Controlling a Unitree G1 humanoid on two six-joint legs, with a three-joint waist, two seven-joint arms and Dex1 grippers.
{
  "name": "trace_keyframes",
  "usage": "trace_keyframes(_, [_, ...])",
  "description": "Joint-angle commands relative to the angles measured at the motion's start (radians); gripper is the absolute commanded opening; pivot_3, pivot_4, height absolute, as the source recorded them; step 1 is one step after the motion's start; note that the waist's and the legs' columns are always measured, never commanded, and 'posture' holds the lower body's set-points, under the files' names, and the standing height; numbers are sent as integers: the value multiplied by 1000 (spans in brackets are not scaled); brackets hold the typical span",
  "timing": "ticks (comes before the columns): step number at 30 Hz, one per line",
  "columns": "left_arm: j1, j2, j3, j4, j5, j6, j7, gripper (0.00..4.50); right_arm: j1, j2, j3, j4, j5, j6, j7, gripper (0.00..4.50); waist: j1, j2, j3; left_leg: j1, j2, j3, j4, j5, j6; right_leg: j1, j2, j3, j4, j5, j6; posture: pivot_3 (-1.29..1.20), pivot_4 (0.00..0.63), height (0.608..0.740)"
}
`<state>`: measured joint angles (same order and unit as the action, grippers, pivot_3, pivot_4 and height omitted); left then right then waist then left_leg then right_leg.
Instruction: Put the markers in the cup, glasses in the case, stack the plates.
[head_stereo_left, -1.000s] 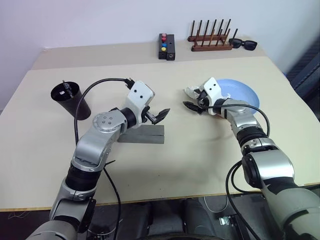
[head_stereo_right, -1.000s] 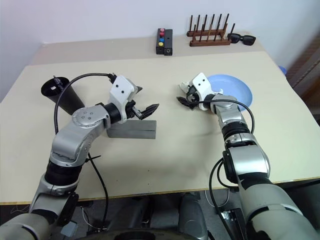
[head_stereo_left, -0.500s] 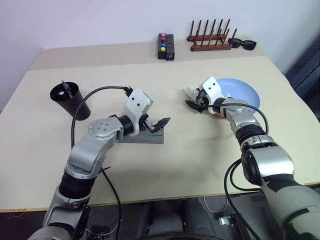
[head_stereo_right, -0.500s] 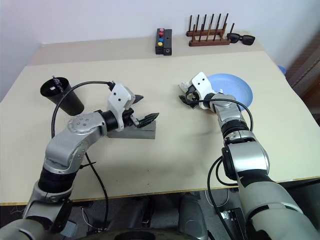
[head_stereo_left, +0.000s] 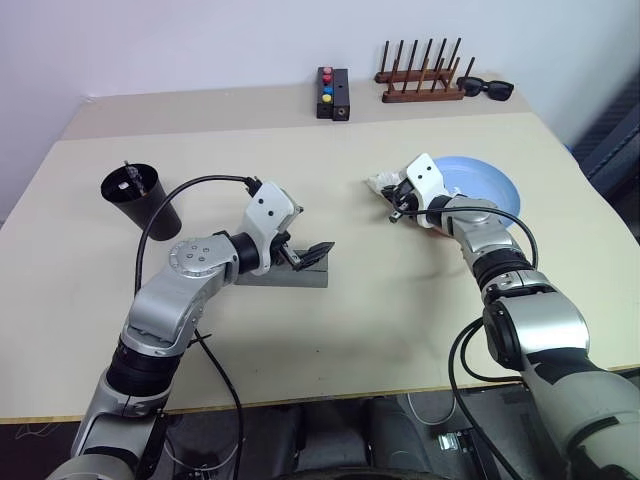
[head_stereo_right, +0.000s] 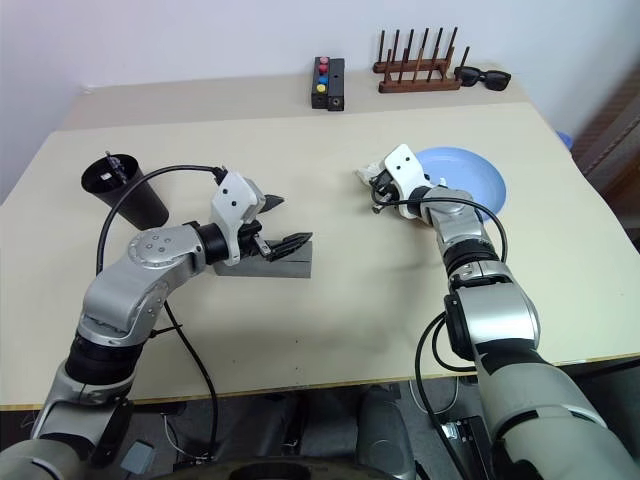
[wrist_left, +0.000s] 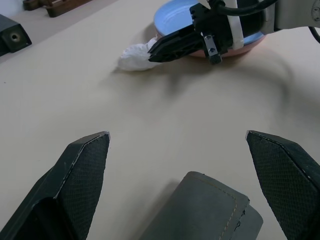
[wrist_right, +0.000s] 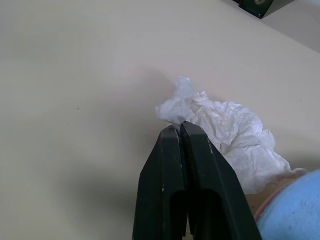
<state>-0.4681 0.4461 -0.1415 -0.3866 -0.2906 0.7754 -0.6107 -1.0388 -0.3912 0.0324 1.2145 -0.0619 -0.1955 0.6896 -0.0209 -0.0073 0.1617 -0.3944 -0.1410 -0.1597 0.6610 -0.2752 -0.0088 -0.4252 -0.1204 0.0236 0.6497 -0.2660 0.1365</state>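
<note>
Bright even light, soft shadows on table (head_stereo_left: 400, 300), wrist views sharp, no glare

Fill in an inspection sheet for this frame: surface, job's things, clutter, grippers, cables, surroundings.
Surface: beige table.
Job's things: grey case closed; markers in black cup; blue plate stacked on pink plate.
Clutter: crumpled tissue beside the plates; button box, wooden rack, sunglasses.
Grippers: left gripper open over the case; right gripper shut at the tissue's edge.
Cables: black cable on the left arm.
Surroundings: white wall.

Crumpled white paper (wrist_right: 227, 132), matt table (wrist_right: 75, 75)
</note>
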Motion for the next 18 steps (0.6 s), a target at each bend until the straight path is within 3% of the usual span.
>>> trace_keyframes(1, [-21, 1, 4, -10, -5, -27, -6, 4500, -24, -17, -17, -27, 6, -25, -2, 50, 0, 0, 0, 0, 0, 0, 0, 0, 0, 0, 0, 0, 0, 0, 0, 0, 150, 740])
trace_keyframes(11, [-34, -16, -20, 20, 2, -52, -5, 4500, -39, -56, -50, -119, 45, -34, 13, 50, 0, 0, 0, 0, 0, 0, 0, 0, 0, 0, 0, 0, 0, 0, 0, 0, 150, 740])
trace_keyframes(18, [-45, -26, -41, 48, 7, -77, -10, 4500, -42, -142, -85, -206, 65, -14, 1, 50, 3, 0, 0, 0, 0, 0, 0, 0, 0, 0, 0, 0, 0, 0, 0, 0, 150, 740])
